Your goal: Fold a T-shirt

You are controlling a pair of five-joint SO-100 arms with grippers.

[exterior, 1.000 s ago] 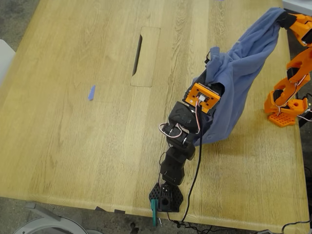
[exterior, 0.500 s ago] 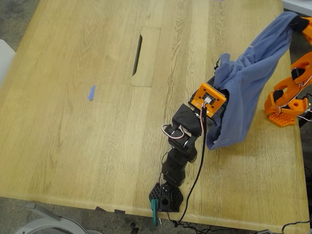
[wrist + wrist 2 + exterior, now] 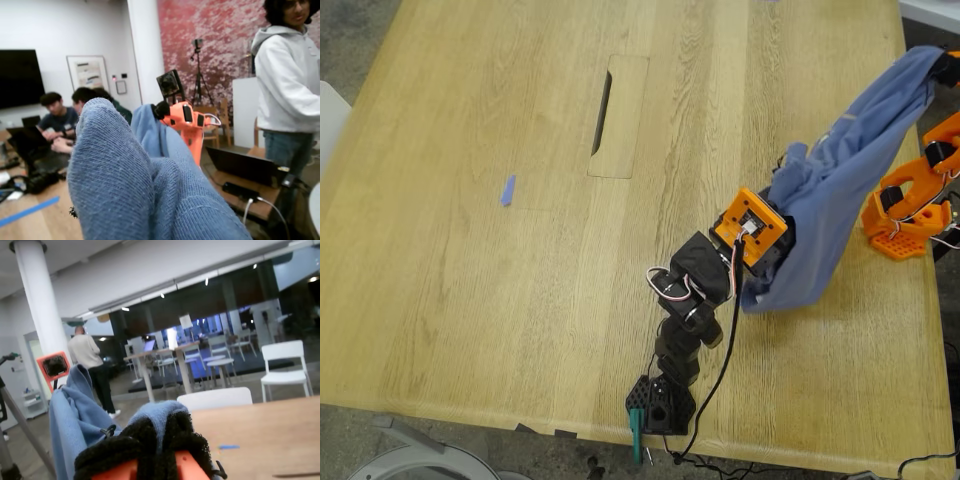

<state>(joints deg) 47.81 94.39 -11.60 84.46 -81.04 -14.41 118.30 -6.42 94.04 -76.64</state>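
Slate-blue cotton at both sets of jaws, and none of it folded yet. Holding the T-shirt (image 3: 830, 190) up as a slack, twisted band above the table (image 3: 470, 250) at the exterior view's right, strung from my first gripper (image 3: 770, 245) on the black arm to my second gripper (image 3: 945, 65) on the orange arm, near that view's top right corner. Gripped at both ends, by the look of it. In the second wrist view, black padded fingertips (image 3: 165, 440) pressed together on a small fold of cloth. In the first wrist view, jaws buried under a thick wad of the shirt (image 3: 130, 185), so judged closed on it rather than seen closed. Lowest bulge of cloth drooping beside the first gripper, close over the wood; touching or not, cannot tell. No sleeve, collar or chest print to be made out in any view, so impossible to say which parts are being held. Judged very early in the task: picked up and stretched a little, but not spread, not squared, no crease laid. Left to do: lower it onto the bare wood toward the exterior view's left, well short of the blue tape scrap (image 3: 507, 190), flatten it, find the sleeves and hem, then make every fold
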